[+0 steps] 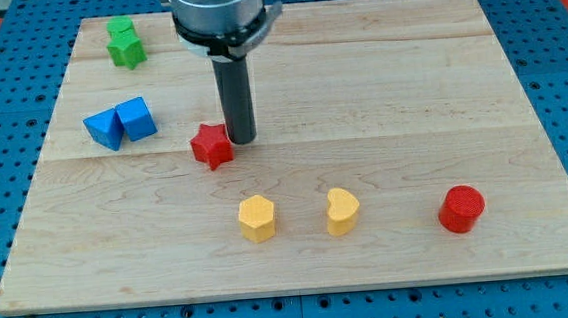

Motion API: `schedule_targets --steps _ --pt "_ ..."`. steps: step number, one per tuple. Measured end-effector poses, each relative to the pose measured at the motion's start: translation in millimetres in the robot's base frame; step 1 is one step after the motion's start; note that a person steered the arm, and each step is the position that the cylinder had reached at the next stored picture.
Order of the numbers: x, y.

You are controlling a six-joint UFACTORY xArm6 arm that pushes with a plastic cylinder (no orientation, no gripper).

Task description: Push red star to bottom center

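Resting against the red star (211, 146), my tip (242, 140) sits at the star's 3 o'clock, touching or just beside its right point. No gripper exists on this arm, only the dark rod, so nothing is spread, pressed together or pinching.

The red star lies a little left of the tabletop's (378, 62) middle, well apart from the bottom edge. At its 5 o'clock, between it and the bottom center, stands a yellow hexagon block (256, 218); a yellow heart block (343, 211) sits further toward the view's right, and a red cylinder (462, 209) beyond that. 2 blue blocks (120, 122) lie at the star's 10 o'clock, and 2 green blocks (124, 43) near the top left corner.

I judge the step in hand to be the approach: contact is made or nearly made, yet the star is far from its goal. From the 3 o'clock side a push would send the star left, not down. The next move calls for shifting my tip round to the star's 12 o'clock, then driving toward 6 o'clock, steering so the star passes the yellow hexagon block without knocking it.
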State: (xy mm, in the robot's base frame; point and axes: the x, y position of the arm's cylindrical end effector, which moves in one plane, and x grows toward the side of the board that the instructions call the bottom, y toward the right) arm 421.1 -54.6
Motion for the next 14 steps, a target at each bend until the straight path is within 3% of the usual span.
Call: schedule_targets --steps 1,3,4,5,6,7,8,10,11,14 --pt "-17 -19" --pt "34 -48" --pt "-13 -9" --pt "6 36" --pt "53 5" --pt "58 -33" --pt "14 -16" --pt "78 -54" --pt "39 -37" --pt "72 -80"
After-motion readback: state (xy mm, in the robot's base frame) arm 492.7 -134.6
